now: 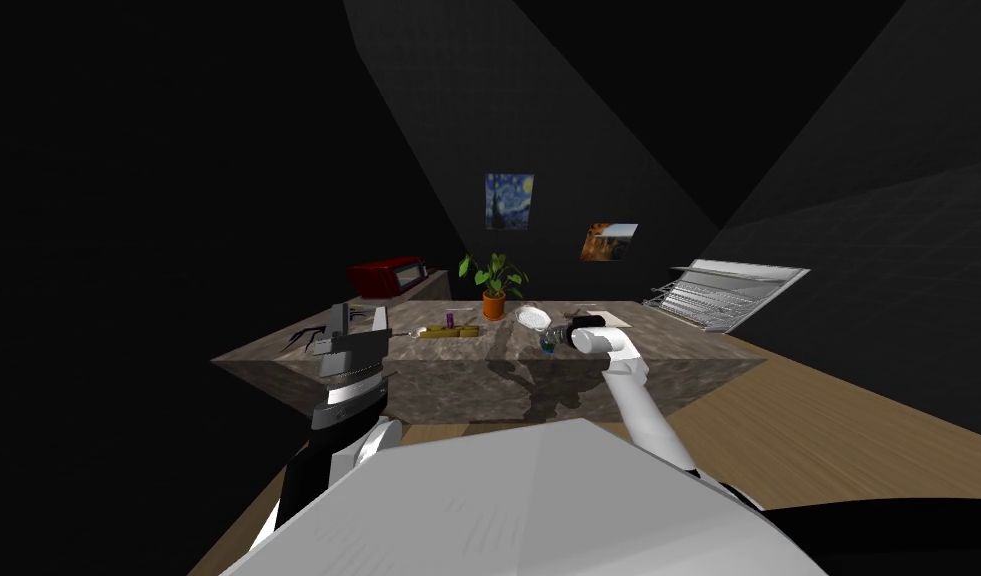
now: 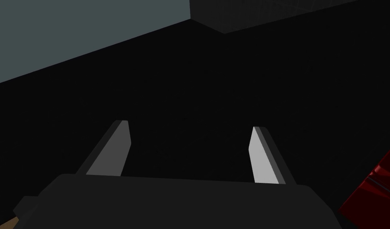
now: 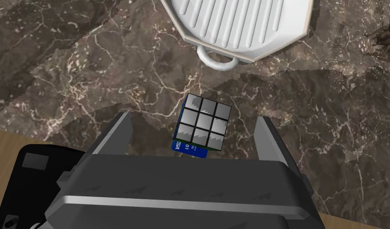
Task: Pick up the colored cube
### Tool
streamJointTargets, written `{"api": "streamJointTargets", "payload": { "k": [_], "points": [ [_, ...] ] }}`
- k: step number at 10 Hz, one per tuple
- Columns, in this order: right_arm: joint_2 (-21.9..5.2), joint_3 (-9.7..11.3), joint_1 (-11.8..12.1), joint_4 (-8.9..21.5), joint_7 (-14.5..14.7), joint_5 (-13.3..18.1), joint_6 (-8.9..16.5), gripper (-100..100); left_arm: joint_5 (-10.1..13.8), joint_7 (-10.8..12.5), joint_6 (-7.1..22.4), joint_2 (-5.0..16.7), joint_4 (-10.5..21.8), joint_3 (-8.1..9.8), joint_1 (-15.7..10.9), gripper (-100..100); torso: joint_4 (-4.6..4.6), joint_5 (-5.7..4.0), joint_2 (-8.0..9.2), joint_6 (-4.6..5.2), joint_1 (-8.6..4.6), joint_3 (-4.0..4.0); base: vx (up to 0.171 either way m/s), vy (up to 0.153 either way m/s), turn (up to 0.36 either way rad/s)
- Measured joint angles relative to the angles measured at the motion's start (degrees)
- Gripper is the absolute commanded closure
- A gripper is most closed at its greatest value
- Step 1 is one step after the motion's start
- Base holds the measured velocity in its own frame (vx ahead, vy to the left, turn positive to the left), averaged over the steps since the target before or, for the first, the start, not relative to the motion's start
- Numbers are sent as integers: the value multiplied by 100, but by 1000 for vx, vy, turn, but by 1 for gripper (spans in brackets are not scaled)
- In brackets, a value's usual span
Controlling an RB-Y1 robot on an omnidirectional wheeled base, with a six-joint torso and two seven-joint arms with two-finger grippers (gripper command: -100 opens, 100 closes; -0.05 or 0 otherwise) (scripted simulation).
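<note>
Leftmost, locate the left gripper [image 1: 361, 316], which hangs above the left end of the marble table [image 1: 458, 375]; in the left wrist view its fingers [image 2: 110, 153] stand spread with nothing between them. Beyond that gripper, note the red appliance [image 1: 386, 275] on a lower surface behind the table's left corner; a corner of it also shows in the left wrist view [image 2: 373, 191]. Moving right along the tabletop, you will find a group of olive blocks [image 1: 450, 332] with a small purple item [image 1: 449, 319] standing among them. Next comes a potted plant [image 1: 494, 290] in an orange pot near the far edge. Just right of the plant lies a white ribbed dish [image 1: 531, 316]; the right wrist view shows its ribbed face and a loop handle [image 3: 245, 28]. The cube [image 3: 204, 123] rests on the marble near that dish, on the side nearer the robot. The face turned to the camera shows grey tiles in a three-by-three grid, and one side face is blue. A small blue card [image 3: 190, 148] with white marks shows at the cube's edge nearest the gripper body. The right gripper [image 3: 194, 117] is lowered over the cube with its fingers [image 3: 269, 139] spread wide; the cube sits between them, apart from both. Farthest right, a wire dish rack [image 1: 723, 290] stands at the table's far right corner.
</note>
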Motion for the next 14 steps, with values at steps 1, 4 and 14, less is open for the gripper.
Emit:
{"api": "streamJointTargets", "payload": {
  "k": [1, 4, 14],
  "points": [
    [0, -46, -21, 38, -92, -37, 170, -100, 0, 0, 0, 0, 0, 0, 0, 0, 0, 0, 1, 0, 1, 0, 46, -26, -27],
    [110, -137, -90, 168, -438, -60, 657, -100, 0, 0, 0, 0, 0, 0, 0, 0, 0, 1, -2, 0, 2, -1, 42, -19, -13],
    [398, -378, -259, 536, -1253, -133, 1876, 0, 0, 0, 0, 0, 0, 0, 0, 0, 0, 4, 1, 0, 17, 0, 48, -12, -18]
  ]
}}
